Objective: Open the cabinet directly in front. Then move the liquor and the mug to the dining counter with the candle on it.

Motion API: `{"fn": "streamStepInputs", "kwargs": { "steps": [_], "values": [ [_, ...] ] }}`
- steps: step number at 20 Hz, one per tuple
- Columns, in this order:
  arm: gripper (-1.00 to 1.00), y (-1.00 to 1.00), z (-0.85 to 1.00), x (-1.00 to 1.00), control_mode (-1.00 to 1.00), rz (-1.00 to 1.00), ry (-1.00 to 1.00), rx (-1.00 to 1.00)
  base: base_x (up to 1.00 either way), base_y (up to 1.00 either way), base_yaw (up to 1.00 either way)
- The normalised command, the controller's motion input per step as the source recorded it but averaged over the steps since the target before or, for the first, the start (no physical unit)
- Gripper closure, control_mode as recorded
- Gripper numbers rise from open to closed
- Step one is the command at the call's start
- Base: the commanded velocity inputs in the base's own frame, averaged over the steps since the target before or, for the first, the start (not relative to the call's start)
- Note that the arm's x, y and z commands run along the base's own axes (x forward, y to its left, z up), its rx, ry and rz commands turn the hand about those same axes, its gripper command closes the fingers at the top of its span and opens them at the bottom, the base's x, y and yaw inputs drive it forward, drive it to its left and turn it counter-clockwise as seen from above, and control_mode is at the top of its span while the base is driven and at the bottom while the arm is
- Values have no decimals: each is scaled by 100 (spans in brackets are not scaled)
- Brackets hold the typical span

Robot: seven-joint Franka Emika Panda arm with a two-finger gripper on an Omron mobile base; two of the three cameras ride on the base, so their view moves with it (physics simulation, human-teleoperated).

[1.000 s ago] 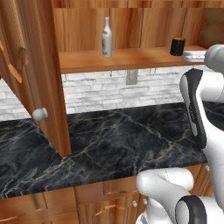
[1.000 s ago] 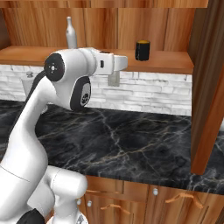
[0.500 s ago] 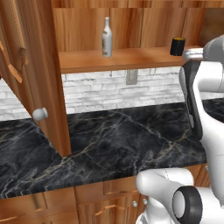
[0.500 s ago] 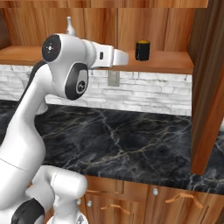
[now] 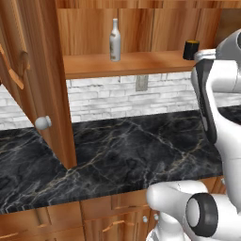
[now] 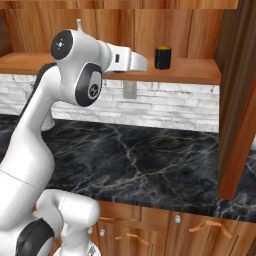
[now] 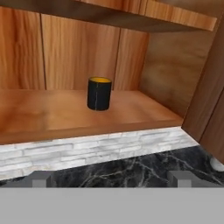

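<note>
The cabinet stands open, its left door (image 5: 33,80) and right door (image 6: 242,95) swung out toward me. On its wooden shelf (image 5: 141,63) the whitish liquor (image 5: 114,40) stands upright at the left. The black mug (image 7: 99,93) with its yellow inside stands upright further right, also seen as the mug (image 6: 162,57) and the mug (image 5: 191,49). My gripper (image 7: 111,179) is open at shelf height, short of the mug and facing it, nothing between its fingertips (image 7: 41,179). The liquor's neck (image 6: 78,25) pokes up behind my arm. The dining counter is out of view.
Under the shelf runs a black marble counter (image 5: 122,155) with a white brick backsplash (image 6: 165,107) and a wall outlet (image 5: 141,83). Wooden drawer fronts (image 6: 165,230) sit below it. The left door's silver knob (image 5: 43,123) juts over the counter.
My hand has risen from below the shelf edge to shelf height and reached closer to the mug. The jaws stayed wide apart. Bottle, mug and doors have not moved.
</note>
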Motion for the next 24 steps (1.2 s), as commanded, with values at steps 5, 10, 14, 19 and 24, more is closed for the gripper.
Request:
{"fn": "streamStepInputs", "kwargs": {
  "steps": [5,10,14,19,24],
  "values": [
    [-100,0,-23,34,-100,0,0,3,0,0,0],
    [-100,0,-4,47,-100,0,0,5,0,0,0],
    [-100,0,0,49,-100,0,0,5,0,0,0],
    [-100,0,0,44,-100,0,5,2,0,0,0],
    [-100,-1,-2,48,-100,0,6,1,0,0,0]
  ]
}}
